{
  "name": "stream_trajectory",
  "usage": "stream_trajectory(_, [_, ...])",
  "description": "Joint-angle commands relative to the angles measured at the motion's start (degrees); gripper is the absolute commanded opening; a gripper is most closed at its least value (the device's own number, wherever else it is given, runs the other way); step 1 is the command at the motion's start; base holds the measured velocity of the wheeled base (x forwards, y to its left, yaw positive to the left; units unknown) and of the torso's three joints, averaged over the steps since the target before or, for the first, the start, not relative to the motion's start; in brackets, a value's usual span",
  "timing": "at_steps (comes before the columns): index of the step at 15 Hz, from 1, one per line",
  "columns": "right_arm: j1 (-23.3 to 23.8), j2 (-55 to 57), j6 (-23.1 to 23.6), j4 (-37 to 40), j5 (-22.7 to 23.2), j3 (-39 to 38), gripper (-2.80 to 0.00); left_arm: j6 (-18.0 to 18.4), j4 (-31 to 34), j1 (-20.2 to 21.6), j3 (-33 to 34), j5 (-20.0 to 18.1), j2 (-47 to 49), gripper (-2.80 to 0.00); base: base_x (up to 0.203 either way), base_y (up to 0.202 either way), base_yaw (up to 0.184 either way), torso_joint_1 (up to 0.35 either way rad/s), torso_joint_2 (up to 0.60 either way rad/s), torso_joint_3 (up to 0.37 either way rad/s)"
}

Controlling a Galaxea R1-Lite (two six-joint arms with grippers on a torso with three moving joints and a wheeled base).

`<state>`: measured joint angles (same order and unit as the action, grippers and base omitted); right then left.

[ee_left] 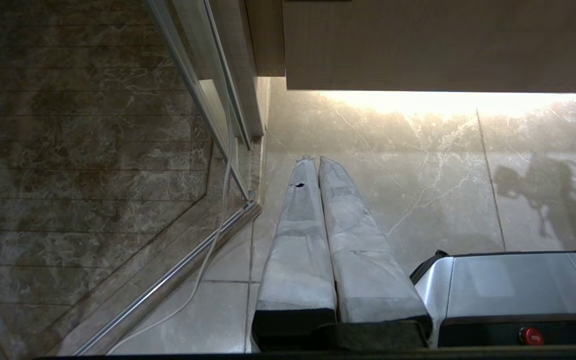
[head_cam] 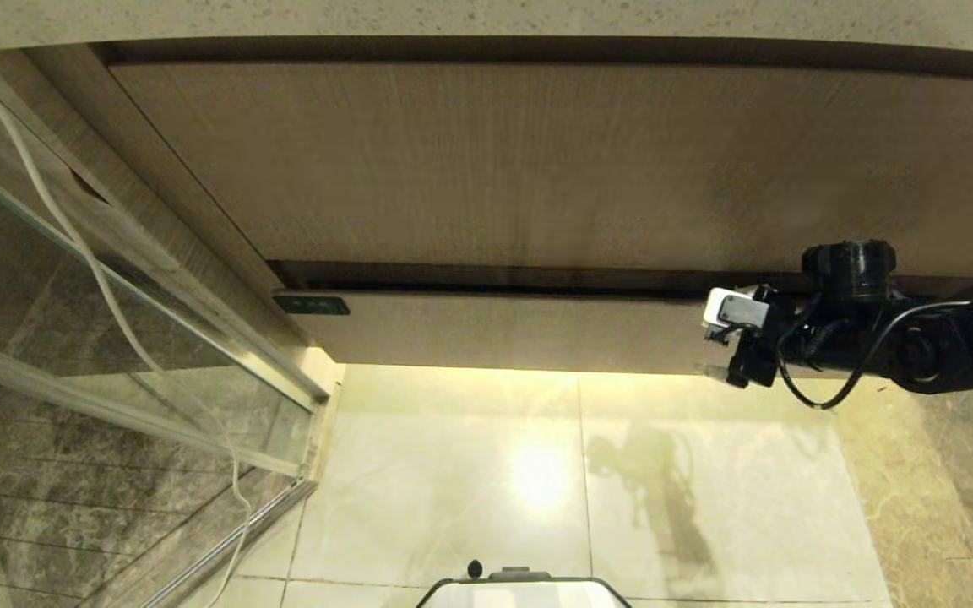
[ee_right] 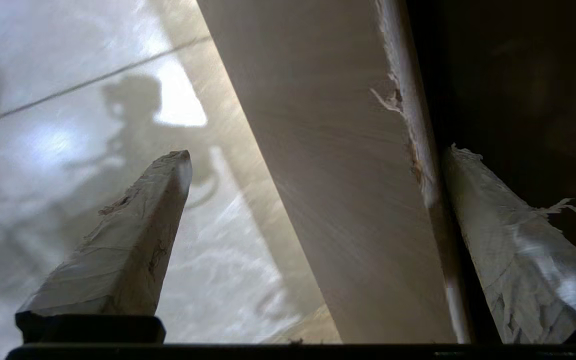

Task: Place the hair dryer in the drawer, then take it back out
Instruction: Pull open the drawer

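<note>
The drawer (head_cam: 520, 333) shows only its low wood-grain front panel, pushed in beneath the taller cabinet front (head_cam: 537, 160), with a dark slit between the two. At the panel's right end my right gripper (head_cam: 716, 350) is open and straddles the panel's top edge (ee_right: 328, 175). One taped finger (ee_right: 133, 235) is on the floor side and the other finger (ee_right: 508, 240) is in the dark slit behind the panel. My left gripper (ee_left: 316, 159) is shut and empty, and it points at the floor tiles. The hair dryer is out of view.
A glass shower door (head_cam: 115, 279) with a metal rail stands at the left, and a white cord (head_cam: 98, 270) hangs along it. A stone countertop (head_cam: 486, 21) overhangs the cabinet. Glossy floor tiles (head_cam: 453, 473) lie below, and my base (head_cam: 520, 591) is at the near edge.
</note>
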<state>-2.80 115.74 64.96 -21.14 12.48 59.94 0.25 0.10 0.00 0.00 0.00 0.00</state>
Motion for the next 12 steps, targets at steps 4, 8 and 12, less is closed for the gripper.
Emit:
stream_trajectory(4, [-0.1,-1.6,0.2,0.1,0.3,-0.9,0.0,0.0,0.0,0.0,0.1,0.0,0.0,-2.8,0.0,0.0,0.0,0.0,0.0,0.0])
stream_trajectory(8, [-0.1,-3.4,0.2,1.7,0.2,-1.6,0.0,0.0,0.0,0.0,0.1,0.0,0.0,-2.8,0.0,0.0,0.0,0.0,0.0,0.0])
stream_trajectory(12, [1.4,-10.6,-0.4,7.7,0.1,-8.6,0.0,0.0,0.0,0.0,0.1,0.0,0.0,-2.8,0.0,0.0,0.0,0.0,0.0,0.0])
